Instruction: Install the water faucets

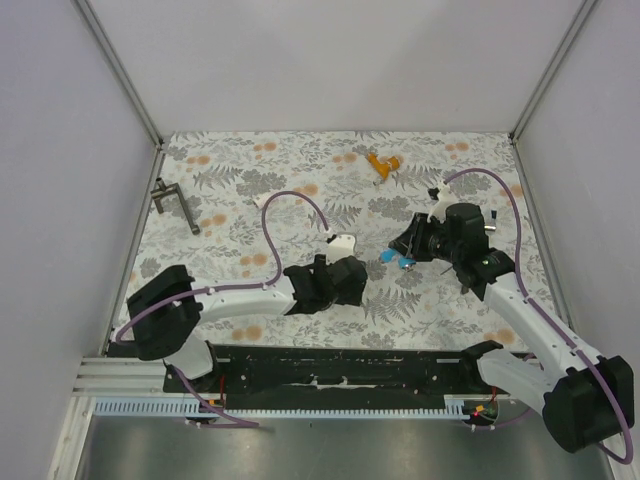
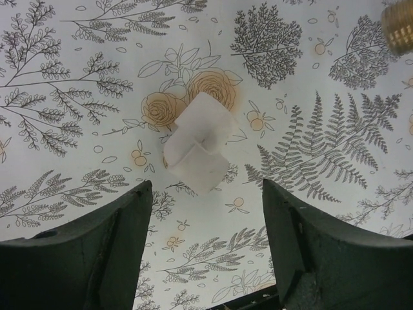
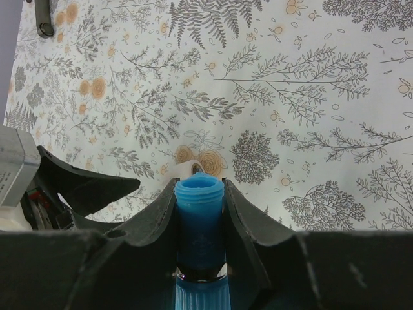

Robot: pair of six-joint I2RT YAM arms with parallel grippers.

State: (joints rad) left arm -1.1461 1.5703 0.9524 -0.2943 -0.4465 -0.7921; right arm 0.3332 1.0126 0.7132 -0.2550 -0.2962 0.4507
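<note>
Your right gripper (image 3: 199,192) is clenched on the blue faucet (image 3: 199,223), open end forward. Your left gripper (image 2: 206,187) stands spread astride the white fitting (image 2: 199,145), not touching it. Advise gripping the fitting squarely before mating. The orange faucet (image 1: 383,164) lies well apart.

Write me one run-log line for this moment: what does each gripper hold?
left gripper: open, over white fitting, no grasp | right gripper: shut on blue faucet | orange faucet: lying apart at far side, not held
</note>
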